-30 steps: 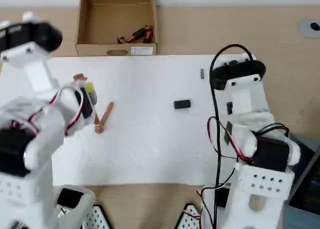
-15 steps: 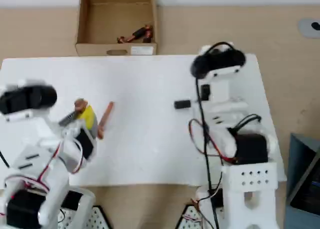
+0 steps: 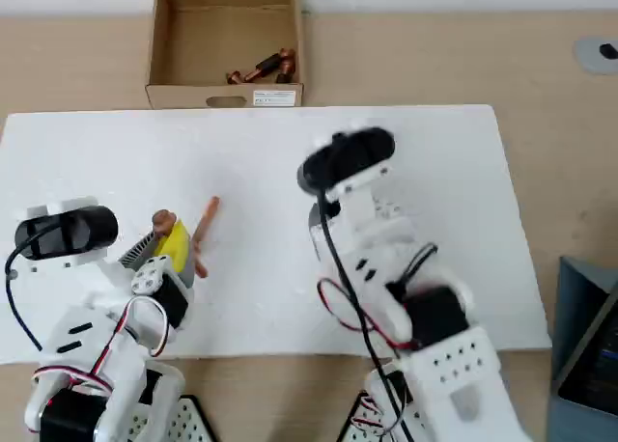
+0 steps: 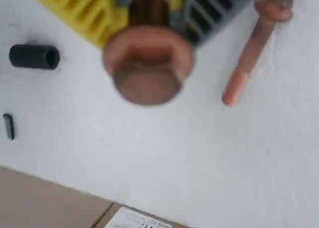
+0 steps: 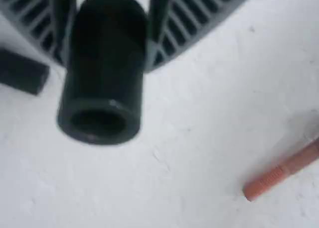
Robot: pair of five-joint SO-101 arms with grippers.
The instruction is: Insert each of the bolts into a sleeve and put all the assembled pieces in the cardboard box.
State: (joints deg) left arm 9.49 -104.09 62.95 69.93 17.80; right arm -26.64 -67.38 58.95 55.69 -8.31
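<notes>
My left gripper [image 3: 166,234], with one yellow and one grey jaw, is shut on a copper bolt [image 3: 162,219] over the left part of the white mat; its round head [image 4: 148,63] faces the left wrist camera. A second copper bolt [image 3: 204,234] [image 4: 253,53] lies loose on the mat just beside it. My right gripper [image 5: 107,9] is shut on a black sleeve [image 5: 102,88], open end outward, above the mat's middle. Another black sleeve [image 4: 34,56] [image 5: 22,76] lies on the mat. The cardboard box [image 3: 224,96] at the back holds assembled pieces [image 3: 263,69].
The white mat [image 3: 444,220] covers most of the table, with bare room on its right half. A small black piece [image 4: 8,126] lies farther off on the mat. A dark grey bin corner [image 3: 584,365] stands at the right edge.
The right arm has swung left from the mat's right side to its middle, carrying the sleeve. The left arm has drawn back toward the front edge with its bolt.
</notes>
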